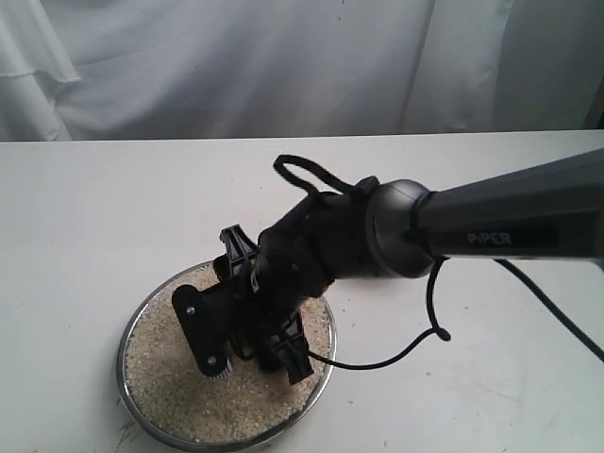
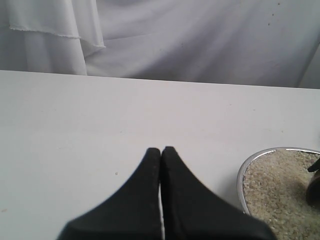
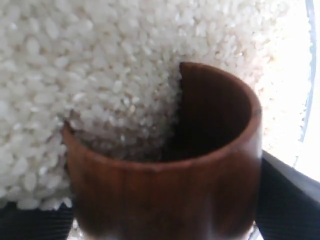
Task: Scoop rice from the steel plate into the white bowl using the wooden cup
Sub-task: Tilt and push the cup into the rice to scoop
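Note:
The steel plate (image 1: pixel 142 413) lies at the front left of the table, covered with rice (image 1: pixel 179 401). My right gripper (image 1: pixel 250 335) reaches down into it from the right, and its body hides the wooden cup in the exterior view. In the right wrist view the wooden cup (image 3: pixel 165 195) is held between dark fingers (image 3: pixel 287 205), tipped into the rice (image 3: pixel 90 65), with grains spilling into its mouth. The plate's rim (image 3: pixel 307 120) shows beside it. My left gripper (image 2: pixel 161 150) is shut and empty over bare table, next to the plate's edge (image 2: pixel 241 180). The white bowl is out of view.
A white cloth backdrop (image 1: pixel 283 66) hangs behind the table's far edge. The right arm's black cable (image 1: pixel 429 321) loops over the table beside the plate.

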You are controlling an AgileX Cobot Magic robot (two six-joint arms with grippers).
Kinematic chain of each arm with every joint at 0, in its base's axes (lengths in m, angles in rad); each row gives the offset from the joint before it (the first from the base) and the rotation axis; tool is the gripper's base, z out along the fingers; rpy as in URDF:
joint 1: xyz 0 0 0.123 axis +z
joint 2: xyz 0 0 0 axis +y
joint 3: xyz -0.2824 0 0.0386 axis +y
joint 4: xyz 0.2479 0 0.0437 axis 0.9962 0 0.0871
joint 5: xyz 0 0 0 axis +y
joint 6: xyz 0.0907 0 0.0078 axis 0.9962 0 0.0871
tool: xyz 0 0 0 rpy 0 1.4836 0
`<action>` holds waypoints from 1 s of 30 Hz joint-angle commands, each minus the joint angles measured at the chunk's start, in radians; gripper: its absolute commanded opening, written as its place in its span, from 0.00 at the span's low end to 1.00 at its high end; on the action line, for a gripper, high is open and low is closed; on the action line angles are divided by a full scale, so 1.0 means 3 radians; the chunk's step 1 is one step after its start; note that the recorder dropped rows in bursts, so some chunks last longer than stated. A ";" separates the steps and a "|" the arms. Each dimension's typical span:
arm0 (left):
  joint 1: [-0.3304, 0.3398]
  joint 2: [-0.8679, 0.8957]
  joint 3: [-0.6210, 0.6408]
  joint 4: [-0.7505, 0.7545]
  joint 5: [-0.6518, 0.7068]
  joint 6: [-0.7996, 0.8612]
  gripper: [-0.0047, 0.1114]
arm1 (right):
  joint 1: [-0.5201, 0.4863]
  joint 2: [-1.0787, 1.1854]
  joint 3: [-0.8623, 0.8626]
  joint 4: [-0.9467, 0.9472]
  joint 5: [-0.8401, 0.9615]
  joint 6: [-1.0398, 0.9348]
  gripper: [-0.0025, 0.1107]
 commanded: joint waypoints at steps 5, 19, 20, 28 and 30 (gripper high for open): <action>-0.0005 -0.0017 0.0015 -0.0002 -0.0021 -0.0011 0.04 | -0.0068 0.0085 -0.0090 0.1137 0.0620 -0.0691 0.02; -0.0005 -0.0017 0.0015 -0.0002 -0.0021 -0.0011 0.04 | -0.0213 0.0085 -0.0090 0.1646 0.0515 -0.1089 0.02; -0.0005 -0.0017 0.0015 -0.0002 -0.0021 -0.0011 0.04 | -0.0213 0.0085 -0.0090 0.1646 0.0515 -0.1089 0.02; -0.0005 -0.0017 0.0015 -0.0002 -0.0021 -0.0011 0.04 | -0.0213 0.0085 -0.0090 0.1931 0.0515 -0.1221 0.02; -0.0005 -0.0017 0.0015 -0.0002 -0.0021 -0.0011 0.04 | -0.0213 0.0085 -0.0090 0.2069 0.0515 -0.1324 0.02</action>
